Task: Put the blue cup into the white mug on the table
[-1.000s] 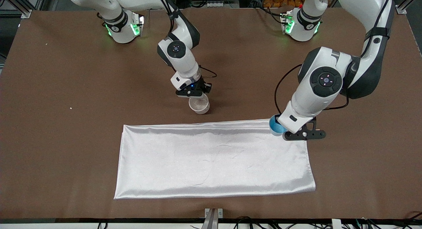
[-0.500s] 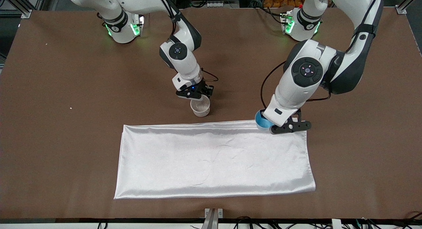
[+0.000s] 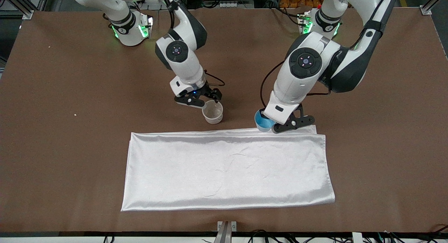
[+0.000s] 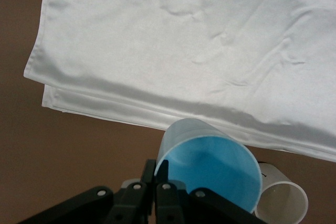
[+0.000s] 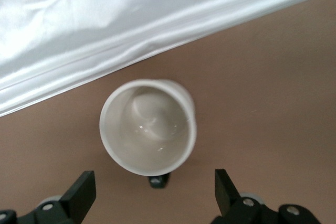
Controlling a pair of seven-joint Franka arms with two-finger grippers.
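In the front view you see the table [image 3: 63, 131] filling the frame, with the cloth [image 3: 227, 169] spread flat across the lower centre. The mug [image 3: 212, 112] stands upright on bare table just above the cloth's upper edge, a little left of the frame's centre, its cream inside open to the camera. The right gripper [image 3: 199, 100] sits just above and to the left of the mug in that view; in the right wrist view its fingers [image 5: 79, 195] stand wide apart with the mug [image 5: 148, 126] between them and touching neither, the dark handle showing at the mug's lower rim. The cup [image 3: 263, 121] appears right of centre, over the cloth's upper edge, well apart from the mug. The left gripper [image 3: 276, 125] has its fingers clamped on the cup, which is tilted. In the left wrist view you see the cup [image 4: 210, 163] at the lower centre of the frame, mouth toward the camera, with the cloth [image 4: 184, 40] filling the upper part and the mug [image 4: 281, 200] in the lower right corner.
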